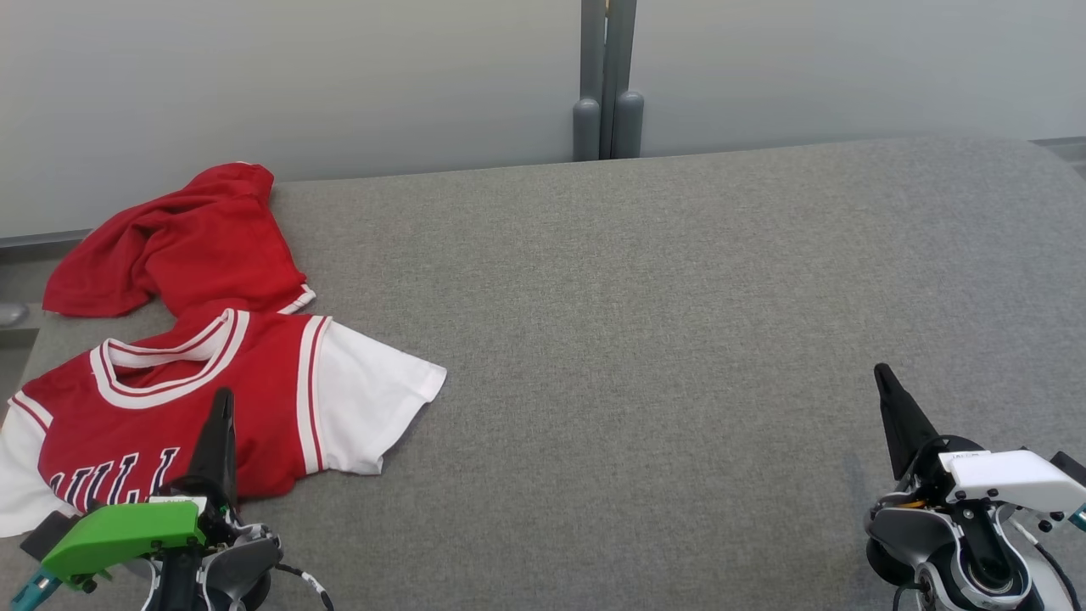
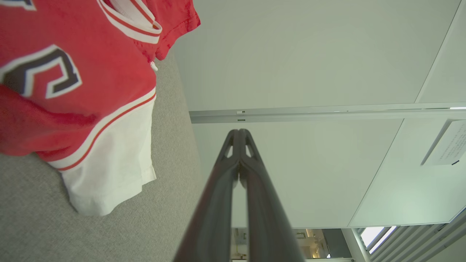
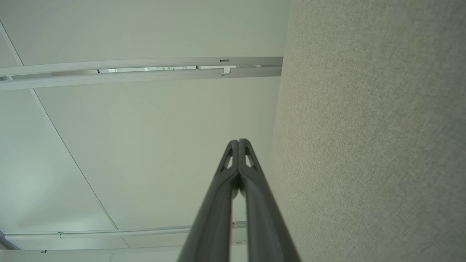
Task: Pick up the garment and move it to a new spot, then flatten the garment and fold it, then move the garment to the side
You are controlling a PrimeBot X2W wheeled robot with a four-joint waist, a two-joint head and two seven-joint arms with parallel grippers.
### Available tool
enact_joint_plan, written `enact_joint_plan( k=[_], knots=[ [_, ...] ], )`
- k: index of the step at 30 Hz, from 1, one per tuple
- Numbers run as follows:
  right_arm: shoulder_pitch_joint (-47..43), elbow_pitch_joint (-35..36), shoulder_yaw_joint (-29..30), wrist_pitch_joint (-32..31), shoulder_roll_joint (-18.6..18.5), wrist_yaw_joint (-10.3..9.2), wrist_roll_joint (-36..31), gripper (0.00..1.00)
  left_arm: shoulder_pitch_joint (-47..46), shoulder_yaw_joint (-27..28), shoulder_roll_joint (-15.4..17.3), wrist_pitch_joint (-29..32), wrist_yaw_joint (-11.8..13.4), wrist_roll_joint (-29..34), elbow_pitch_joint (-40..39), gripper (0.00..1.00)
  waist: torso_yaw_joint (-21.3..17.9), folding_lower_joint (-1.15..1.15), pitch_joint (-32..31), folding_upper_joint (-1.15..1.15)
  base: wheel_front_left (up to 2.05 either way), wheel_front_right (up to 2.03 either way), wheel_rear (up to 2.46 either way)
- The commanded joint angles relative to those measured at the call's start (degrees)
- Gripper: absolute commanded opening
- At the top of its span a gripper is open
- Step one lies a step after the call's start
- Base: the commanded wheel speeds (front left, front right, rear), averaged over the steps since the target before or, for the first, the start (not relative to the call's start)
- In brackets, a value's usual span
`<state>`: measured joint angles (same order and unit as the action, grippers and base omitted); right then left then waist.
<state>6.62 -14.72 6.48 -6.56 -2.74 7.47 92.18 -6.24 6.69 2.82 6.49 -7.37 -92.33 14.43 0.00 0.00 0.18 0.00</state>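
Sitting on grey surface (image 1: 636,339) by pale wall (image 1: 339,85): jersey (image 1: 254,382); L end effector (image 1: 223,397), R end effector (image 1: 881,372) both closed.

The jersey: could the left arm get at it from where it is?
Probably yes: the left gripper sits shut close by the jersey, nothing between them; it must open first.

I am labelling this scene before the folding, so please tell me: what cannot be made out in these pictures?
1. Head view: the lettering on the jersey is partly hidden behind the left pincer and its green cover.
2. Head view: one white sleeve is cut off by the left edge.
3. Left wrist view: the wall notice is too small to read.
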Motion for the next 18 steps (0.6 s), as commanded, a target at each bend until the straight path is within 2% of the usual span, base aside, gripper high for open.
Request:
enact_joint_plan(
  k=[1,18],
  knots=[
    [0.6,0.2,-0.1,-0.3,-0.3,0.05,0.3,0.00,-0.8,0.0,0.1,0.1,-0.3,-0.1,-0.2,0.00,0.0,0.00,0.0,0.00,0.00,0.00,0.00],
    [0.6,0.2,-0.1,-0.3,-0.3,0.04,0.3,0.00,-0.8,0.0,0.1,0.1,-0.3,-0.1,-0.2,0.00,0.0,0.00,0.0,0.00,0.00,0.00,0.00]
  ],
)
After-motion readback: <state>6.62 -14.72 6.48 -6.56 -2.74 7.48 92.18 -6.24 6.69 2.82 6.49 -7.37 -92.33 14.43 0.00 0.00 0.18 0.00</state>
